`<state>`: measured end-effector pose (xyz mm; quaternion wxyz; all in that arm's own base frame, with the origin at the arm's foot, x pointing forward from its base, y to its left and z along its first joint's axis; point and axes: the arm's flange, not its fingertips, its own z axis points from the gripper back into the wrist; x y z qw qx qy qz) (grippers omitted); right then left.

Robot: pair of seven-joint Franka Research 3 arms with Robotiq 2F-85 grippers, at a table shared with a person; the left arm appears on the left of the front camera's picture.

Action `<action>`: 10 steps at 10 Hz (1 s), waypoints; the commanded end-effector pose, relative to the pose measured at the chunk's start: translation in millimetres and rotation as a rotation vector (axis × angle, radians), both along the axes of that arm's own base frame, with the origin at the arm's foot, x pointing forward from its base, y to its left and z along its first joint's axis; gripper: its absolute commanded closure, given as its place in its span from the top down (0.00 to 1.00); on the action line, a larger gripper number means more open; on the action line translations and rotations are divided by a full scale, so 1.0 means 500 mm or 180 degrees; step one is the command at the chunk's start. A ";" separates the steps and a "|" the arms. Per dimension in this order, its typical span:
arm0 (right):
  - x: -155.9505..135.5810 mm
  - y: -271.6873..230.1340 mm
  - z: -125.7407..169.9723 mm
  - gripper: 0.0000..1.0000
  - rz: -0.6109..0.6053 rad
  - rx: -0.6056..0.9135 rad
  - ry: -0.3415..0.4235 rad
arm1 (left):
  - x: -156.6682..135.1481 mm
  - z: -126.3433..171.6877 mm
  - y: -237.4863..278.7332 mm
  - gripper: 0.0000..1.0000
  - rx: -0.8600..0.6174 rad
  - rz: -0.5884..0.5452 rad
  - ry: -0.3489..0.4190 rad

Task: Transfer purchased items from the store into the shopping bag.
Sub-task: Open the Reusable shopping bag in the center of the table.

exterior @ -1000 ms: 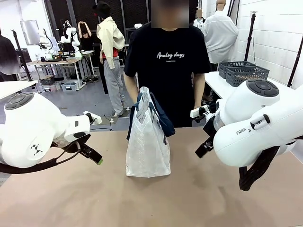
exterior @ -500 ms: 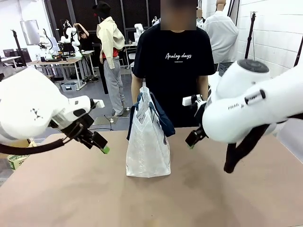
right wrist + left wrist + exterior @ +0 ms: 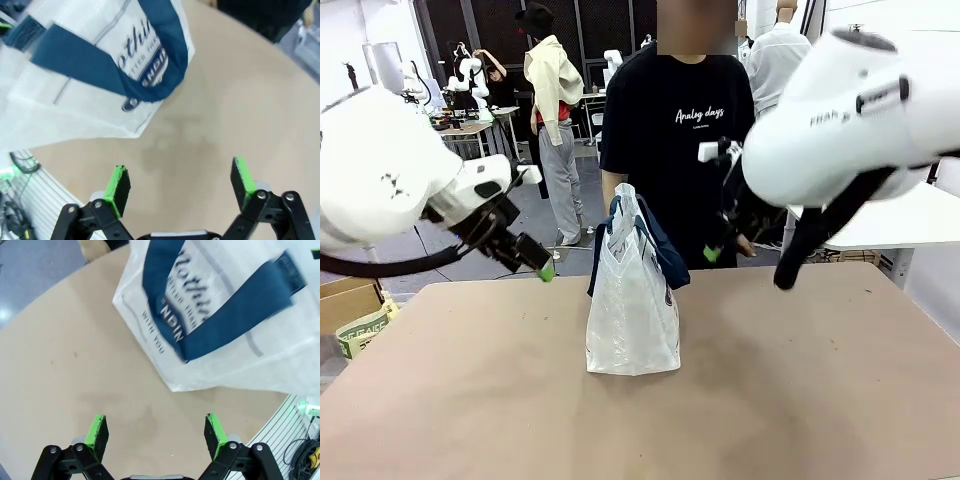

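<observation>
The brown table (image 3: pixel 800 400) is in front of me, and a person (image 3: pixel 680 150) in a black T-shirt stands at its far side. The shopping bag (image 3: pixel 632 320) stands upright in the middle of the table, a little toward the far edge, just in front of the person.

I judge the bag is thin plastic film: light, soft and rather slippery. It can crumple or tip over if I push its side. Its walls lean together at the top, so the mouth looks narrow. I cannot tell if something is already inside.

The navy strap handles (image 3: pixel 660 250) hang down over the upper part of the bag. They look like a thicker and firmer band, so I think they are the best place to take hold, one strap on each side, to pull the mouth apart.

My left gripper (image 3: pixel 542 268) hovers left of the bag, and my right gripper (image 3: pixel 713 253) hovers right of it, above the far edge. Both have their jaws wide apart and hold nothing.
</observation>
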<state>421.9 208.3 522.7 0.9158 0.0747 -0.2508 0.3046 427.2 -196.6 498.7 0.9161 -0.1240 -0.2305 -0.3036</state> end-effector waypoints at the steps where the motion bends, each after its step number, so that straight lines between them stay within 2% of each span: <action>1: 0.057 0.032 0.048 1.00 -0.0036 -0.0037 0.0023 | 0.043 0.043 -0.027 1.00 0.0007 -0.0163 0.0018; 3: 0.109 0.078 0.100 1.00 -0.0140 -0.0001 0.0001 | 0.073 0.095 -0.074 1.00 0.0005 0.0141 0.0071; 4: 0.135 0.100 0.107 1.00 -0.0225 -0.0021 -0.0002 | 0.079 0.115 -0.088 1.00 -0.0012 0.0012 0.0056; 5: 0.072 0.050 0.091 1.00 -0.0021 0.0036 -0.0057 | 0.074 0.105 -0.068 1.00 -0.0031 -0.0148 0.0059; 6: 0.072 0.050 0.091 1.00 -0.0021 0.0036 -0.0057 | 0.063 0.100 -0.078 1.00 -0.0070 -0.0019 0.0012; 8: 0.072 0.050 0.091 1.00 -0.0021 0.0036 -0.0057 | 0.072 0.110 -0.086 1.00 -0.0064 -0.0041 0.0029; 9: 0.095 0.070 0.102 1.00 -0.0072 0.0024 -0.0062 | 0.076 0.101 -0.108 1.00 -0.0081 0.0125 0.0195; 10: 0.105 0.098 0.108 1.00 -0.0201 0.0129 0.0072 | 0.075 0.132 -0.140 1.00 -0.0081 0.0285 0.0248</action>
